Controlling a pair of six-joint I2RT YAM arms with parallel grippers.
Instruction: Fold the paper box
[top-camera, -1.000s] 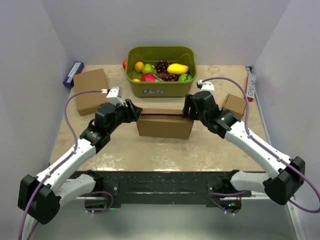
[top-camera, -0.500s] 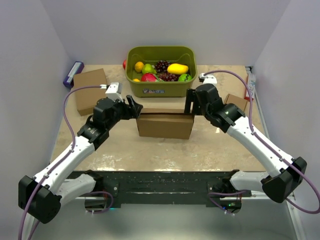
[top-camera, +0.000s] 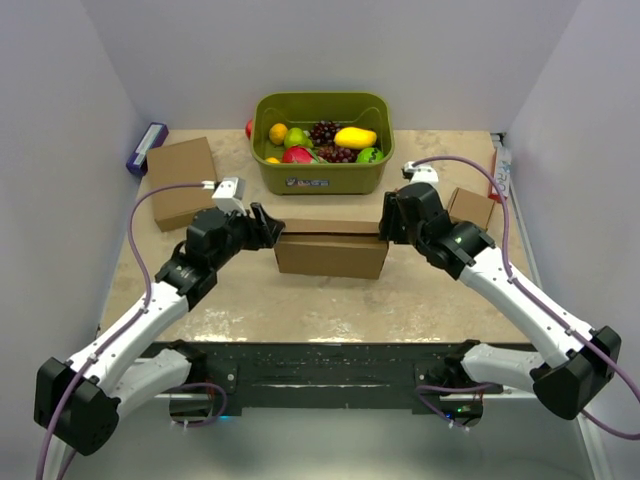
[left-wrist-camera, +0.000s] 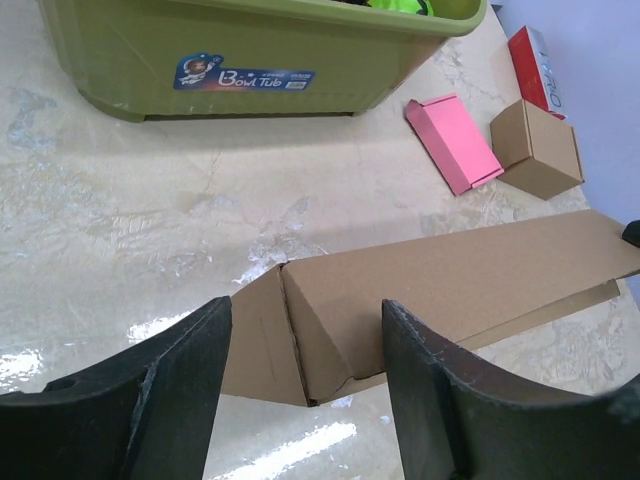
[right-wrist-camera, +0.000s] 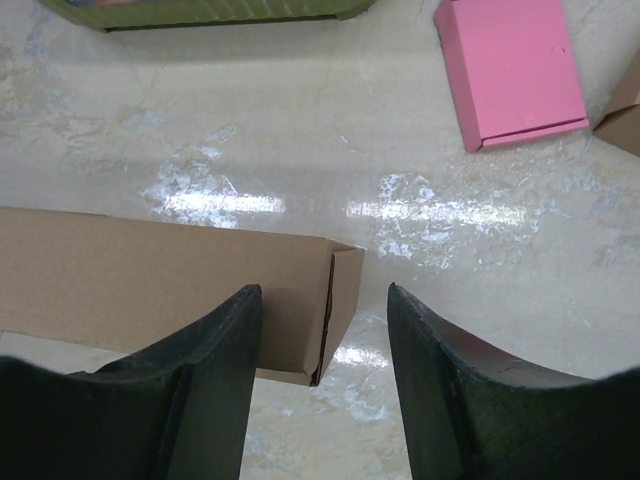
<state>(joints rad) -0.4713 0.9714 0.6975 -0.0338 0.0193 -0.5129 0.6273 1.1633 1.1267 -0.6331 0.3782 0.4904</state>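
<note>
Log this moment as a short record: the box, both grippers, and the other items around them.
paper box: long, low folded shape; flap at its left end angled outward
left gripper: open, fingers straddling the box's left end
right gripper: open, fingers straddling the box's right end
behind box: green tub holding fruit
far left: flat cardboard rectangle
right: small cardboard cube, pink folded piece

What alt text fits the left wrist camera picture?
The left gripper, open, straddles one end of a long brown paper box lying on a glossy table, an end flap sticking out. Behind it sit a green tub, a flat pink box and a small cardboard cube.
</note>
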